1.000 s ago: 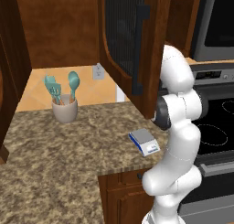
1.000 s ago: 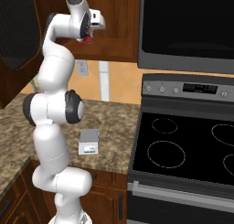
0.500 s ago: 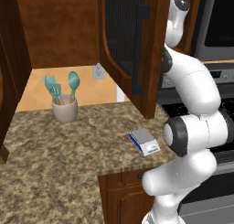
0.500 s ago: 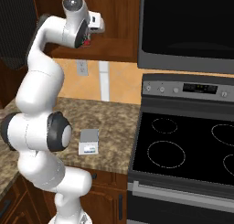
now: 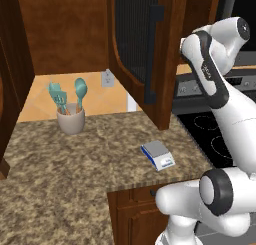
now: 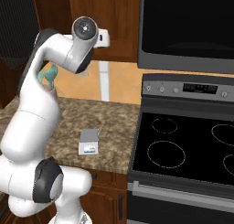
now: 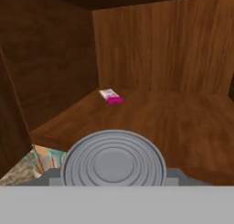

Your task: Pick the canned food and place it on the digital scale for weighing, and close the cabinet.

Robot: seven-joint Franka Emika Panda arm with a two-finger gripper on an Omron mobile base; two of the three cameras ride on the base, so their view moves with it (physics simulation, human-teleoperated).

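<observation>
Reddish-brown cabinet [image 5: 150, 49] is seen open, its door swung out over the counter. Over the last second the arm has been folded back and its wrist drawn out from the cabinet. The silvery top of the canned food [image 7: 113, 162] sits between the gripper [image 7: 113, 178] fingers, evidently clamped. Digital scale [image 5: 157, 155] lies bare below, so placing comes next.

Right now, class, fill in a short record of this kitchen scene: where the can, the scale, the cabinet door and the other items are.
can: close before the hand camera, silvery top facing it, at the cabinet shelf
hand: fingers on either side of the can; gripping it
scale: on the counter near its front edge, nothing on it
cabinet door: open
shelf item: small pink-and-white packet lying towards the back
utensil cup: on the counter, teal utensils inside
stove: right of the counter
</observation>
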